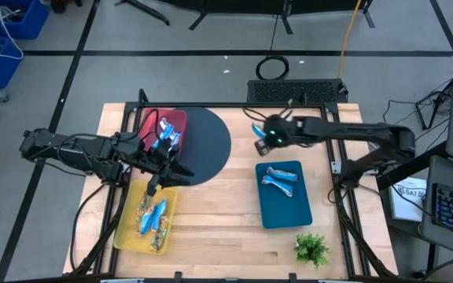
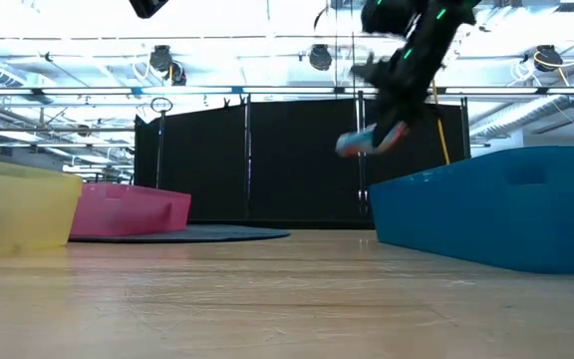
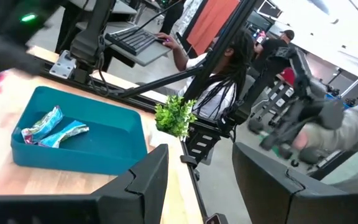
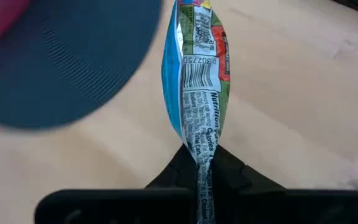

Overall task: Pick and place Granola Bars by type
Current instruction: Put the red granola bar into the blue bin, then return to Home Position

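Observation:
My right gripper (image 1: 261,140) hangs over the table's far middle, past the blue tray (image 1: 301,212), and is shut on a blue and white granola bar (image 4: 196,68). The low view shows that bar (image 2: 371,141) well above the tabletop. Two blue bars (image 1: 280,180) lie in the blue tray, several bars (image 1: 152,217) in the yellow tray (image 1: 128,236), and more bars (image 1: 166,134) in the pink bin (image 1: 149,119). My left gripper (image 1: 166,170) is open and holds nothing, between the pink bin and the yellow tray. My right gripper pinches the bar's flat end seam (image 4: 202,163) between its two fingers. The bar reaches straight out ahead of the fingers, along them, printed back side showing. It is lifted clear of the table, slanting downward from the fingers (image 2: 399,92) in the low view.
A dark round mat (image 1: 211,145) lies under and beside the pink bin. A small green plant (image 1: 311,248) stands at the table's near right corner. Bare wood lies between the yellow and blue trays. A person (image 3: 229,68) sits at a keyboard beyond the table.

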Robot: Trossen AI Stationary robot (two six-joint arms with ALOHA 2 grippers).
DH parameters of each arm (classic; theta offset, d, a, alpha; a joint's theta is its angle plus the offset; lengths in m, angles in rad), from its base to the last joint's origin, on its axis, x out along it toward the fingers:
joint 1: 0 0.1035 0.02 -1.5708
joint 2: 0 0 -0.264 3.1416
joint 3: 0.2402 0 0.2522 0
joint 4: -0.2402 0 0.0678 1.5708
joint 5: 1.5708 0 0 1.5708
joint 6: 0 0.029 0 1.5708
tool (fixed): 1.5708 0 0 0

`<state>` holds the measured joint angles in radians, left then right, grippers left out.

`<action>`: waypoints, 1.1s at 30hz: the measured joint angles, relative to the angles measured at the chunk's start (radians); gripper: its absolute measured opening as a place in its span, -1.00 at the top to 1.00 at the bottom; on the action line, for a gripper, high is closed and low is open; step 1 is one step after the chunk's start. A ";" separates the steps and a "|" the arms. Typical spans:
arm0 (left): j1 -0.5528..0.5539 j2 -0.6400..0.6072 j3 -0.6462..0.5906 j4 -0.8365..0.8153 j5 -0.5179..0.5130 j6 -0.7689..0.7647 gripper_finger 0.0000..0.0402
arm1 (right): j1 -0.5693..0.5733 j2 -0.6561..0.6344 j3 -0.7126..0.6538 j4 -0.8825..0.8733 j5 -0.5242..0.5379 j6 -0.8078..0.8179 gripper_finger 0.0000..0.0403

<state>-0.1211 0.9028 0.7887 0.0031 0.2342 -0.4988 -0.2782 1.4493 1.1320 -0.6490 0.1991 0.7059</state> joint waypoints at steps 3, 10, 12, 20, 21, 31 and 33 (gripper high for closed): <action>0.000 0.000 0.000 0.000 -0.013 0.000 0.08 | 0.079 -0.107 0.000 -0.100 -0.038 0.022 0.97; 0.000 0.000 0.000 0.000 -0.044 0.007 0.08 | 0.449 -0.235 -0.043 -0.227 -0.032 0.182 0.97; 0.000 0.000 0.000 0.001 -0.055 0.003 0.08 | 0.549 -0.237 -0.078 -0.216 -0.021 0.248 0.97; 0.001 0.000 0.000 -0.004 -0.041 -0.158 0.08 | 0.768 -0.229 -0.345 -0.039 -0.018 0.423 0.98; 0.004 0.000 0.000 -0.012 -0.039 -0.148 0.08 | 0.772 -0.228 -0.377 -0.005 -0.018 0.431 0.97; 0.058 -0.046 0.000 -0.208 -0.134 0.041 0.08 | 0.729 -0.245 -0.485 0.186 -0.048 0.304 0.31; 0.067 -0.068 0.000 -0.204 -0.158 0.074 0.08 | 0.729 -0.258 -0.485 0.191 -0.044 0.269 0.18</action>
<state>-0.0545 0.8351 0.7887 -0.2010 0.0767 -0.4248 0.4507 1.1916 0.6468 -0.4581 0.1553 0.9747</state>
